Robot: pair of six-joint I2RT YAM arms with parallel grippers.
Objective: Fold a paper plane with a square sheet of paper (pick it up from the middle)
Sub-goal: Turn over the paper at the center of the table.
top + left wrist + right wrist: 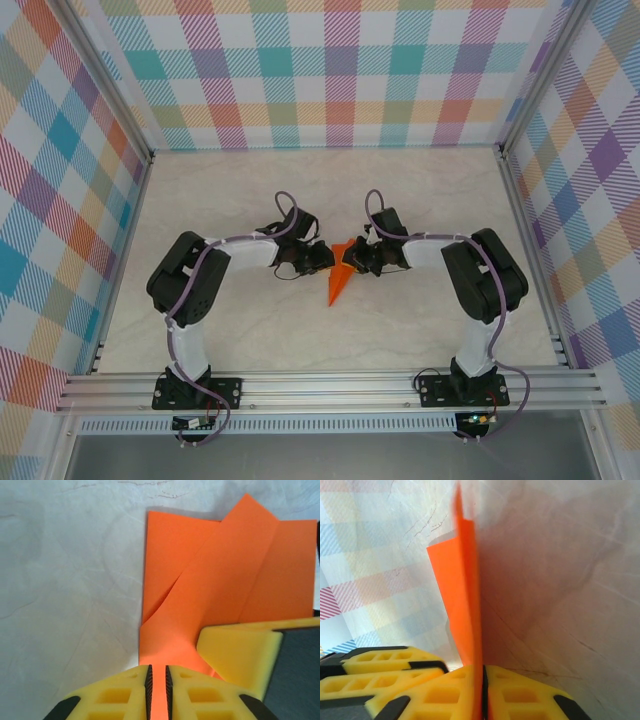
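Reaching inward, left hand [323, 261] is over, right hand [357, 262] pinches paper plane [337, 283] mid-table.

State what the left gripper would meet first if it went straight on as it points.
The orange paper, just beneath the left gripper; past the sheet probably just bare table, though depth is unclear.

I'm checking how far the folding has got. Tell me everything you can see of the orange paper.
The orange paper is thin, bright and matte, folded into overlapping flaps with sharp creases, narrowing to a point that aims toward the near edge. It is over the middle of the table. The left claw is over it; the right claw pinches it, seeing it edge-on as a doubled strip. Whether it rests on the table or is lifted is unclear.
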